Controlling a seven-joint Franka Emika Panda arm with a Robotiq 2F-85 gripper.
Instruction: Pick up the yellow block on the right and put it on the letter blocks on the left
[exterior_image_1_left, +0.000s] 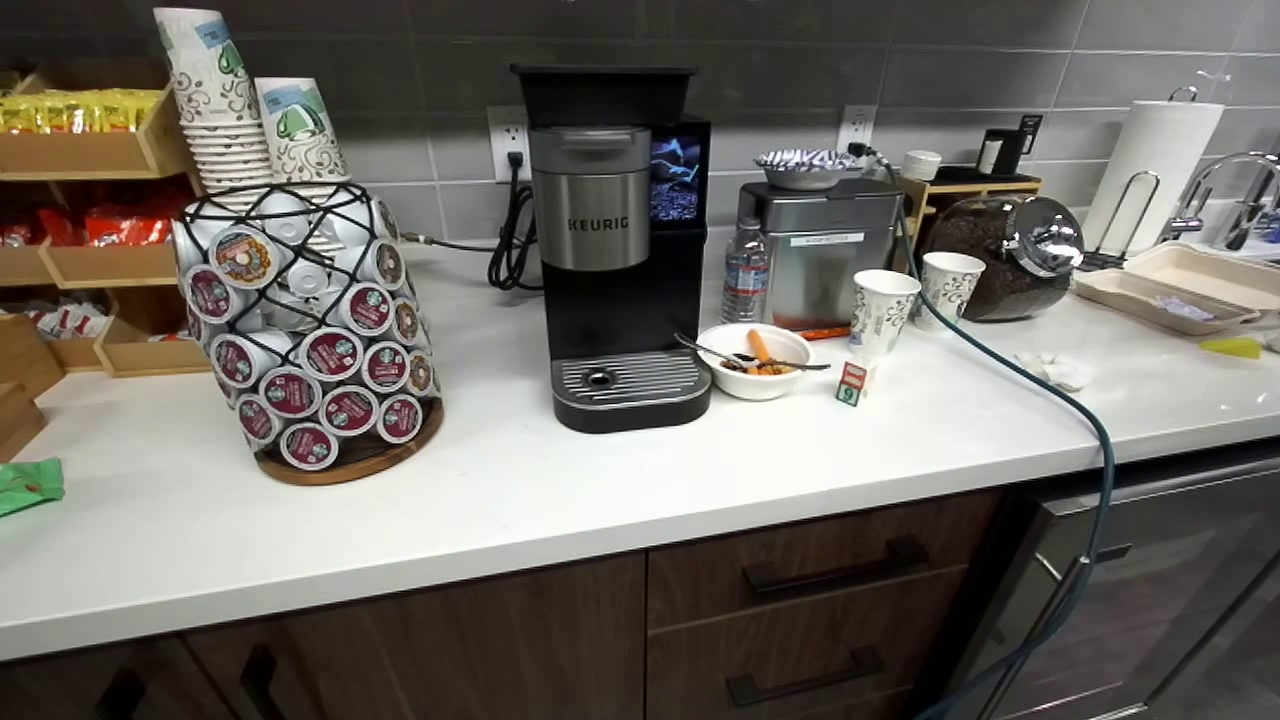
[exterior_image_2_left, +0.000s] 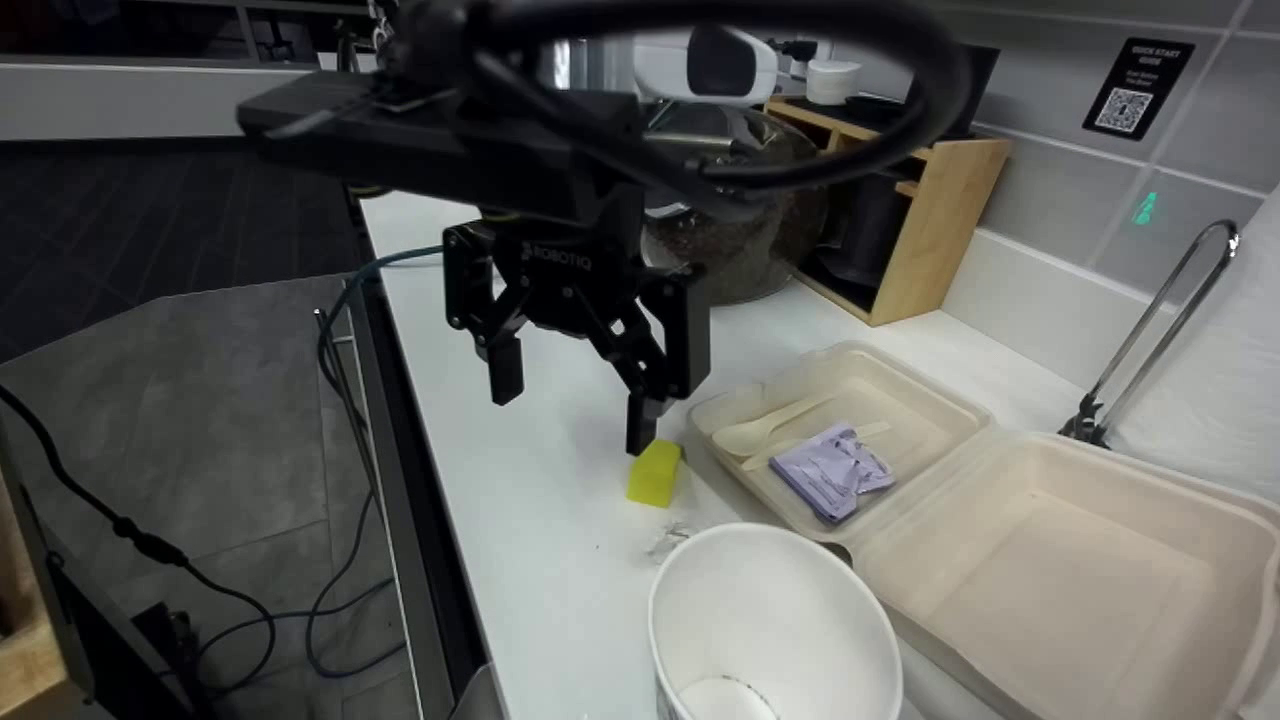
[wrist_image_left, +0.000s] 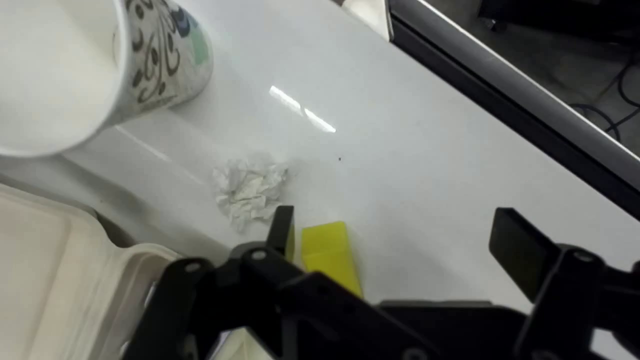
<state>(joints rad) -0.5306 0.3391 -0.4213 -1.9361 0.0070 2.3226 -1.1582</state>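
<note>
Yellow block (exterior_image_2_left: 654, 480), seen on the counter (exterior_image_2_left: 560, 545), just beside the food container (exterior_image_2_left: 1110, 585)! Over it, nothing grasped, the gripper (exterior_image_2_left: 572, 426) is held spread wide, presumably for straddling; near a paper cup (exterior_image_1_left: 882, 312), letter blocks (exterior_image_1_left: 851, 384) are set, evidently as target.

End effector (exterior_image_2_left: 573, 412) suspended beneath the dark wrist (exterior_image_2_left: 565, 165), as seen in an exterior view; its two black fingers (exterior_image_2_left: 506, 372) point downward and stand well apart. In the wrist view, both fingers rise from the lower edge, facing each other across a wide gap.
</note>
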